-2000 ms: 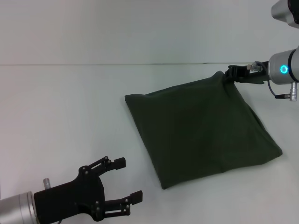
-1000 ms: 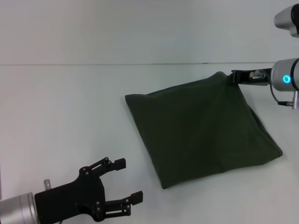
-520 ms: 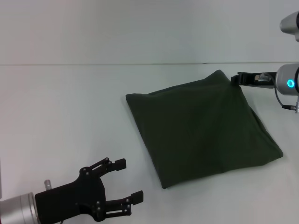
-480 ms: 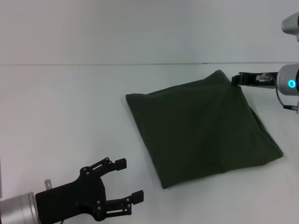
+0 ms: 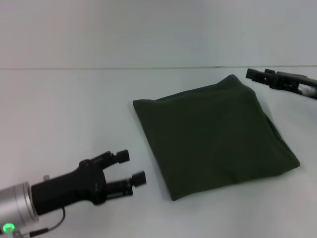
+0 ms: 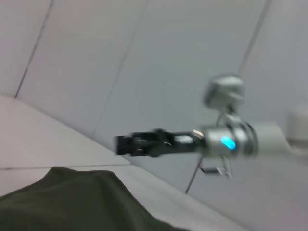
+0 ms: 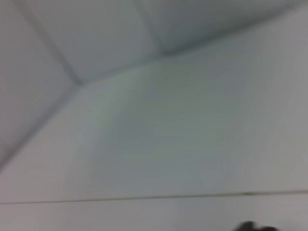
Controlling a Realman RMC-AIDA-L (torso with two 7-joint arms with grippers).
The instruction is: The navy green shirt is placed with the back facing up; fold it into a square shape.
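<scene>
Look at the head view: your navy green shirt (image 5: 213, 136) lies folded into a rough square on the white surface (image 5: 69, 109), turned so that it sits like a diamond. One corner points toward the far right, one toward the near right edge, one toward you at the front, and one toward the far left. The fabric lies flat with soft creases, and a lower layer peeks out along the right-hand edge.

Your left gripper (image 5: 131, 168) hovers low at the near left, well apart from the shirt's front corner. Its two fingers (image 5: 122, 156) are spread, with clear space between them, and they hold nothing. The black body and silver wrist run back toward the near left corner of the view.

Your right gripper (image 5: 250, 74) sits at the far right, just beside the shirt's far corner and apart from it. It looks thin and dark here, and you cannot tell whether its fingers are parted or together. In the left wrist view, the same right gripper (image 6: 120, 144) hangs above the shirt's (image 6: 72, 202) raised edge, clear of the cloth, its arm showing a blue light.
</scene>
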